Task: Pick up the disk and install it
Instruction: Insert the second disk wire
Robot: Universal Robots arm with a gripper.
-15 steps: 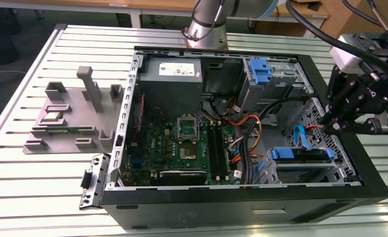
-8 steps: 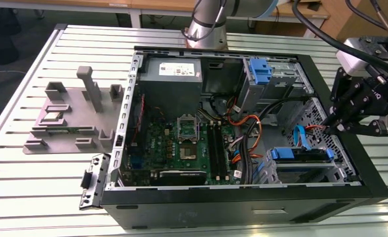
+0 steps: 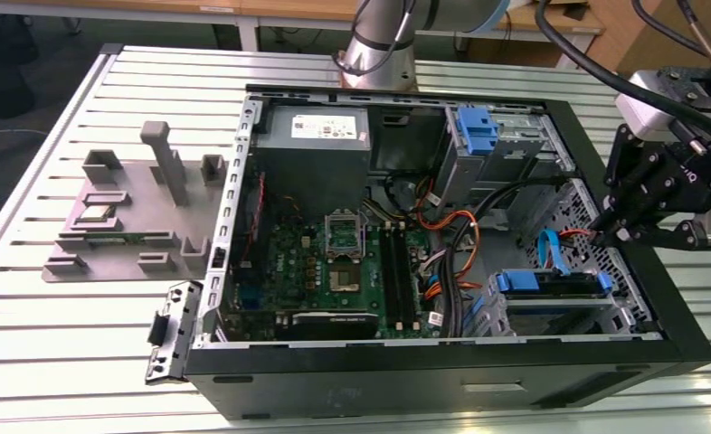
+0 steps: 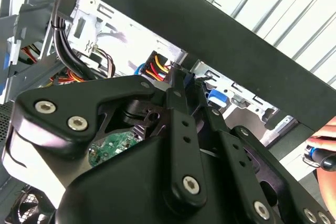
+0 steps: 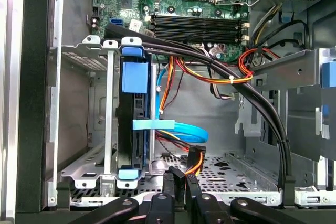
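Observation:
The disk (image 3: 553, 287) sits in the drive cage at the near corner of the open computer case, on the exterior view's right, with its blue carrier frame showing along its edges. In the first wrist view the disk (image 5: 131, 124) stands on edge between the cage's metal rails, with a blue tab at each end. My gripper (image 3: 615, 237) hangs just above the case, beyond the cage, apart from the disk. Its fingers (image 5: 169, 184) are close together with a black cable connector held. In the second wrist view the gripper (image 4: 188, 80) points at the cage opening.
Black, orange and blue cables (image 5: 220, 72) run across the bay beside the cage. A tall blue bracket (image 3: 478, 131) and a grey power-supply box (image 3: 319, 131) sit at the case's far side. A grey fixture (image 3: 138, 212) stands on the slatted table. A hand with a blue tool (image 4: 321, 153) is outside the case.

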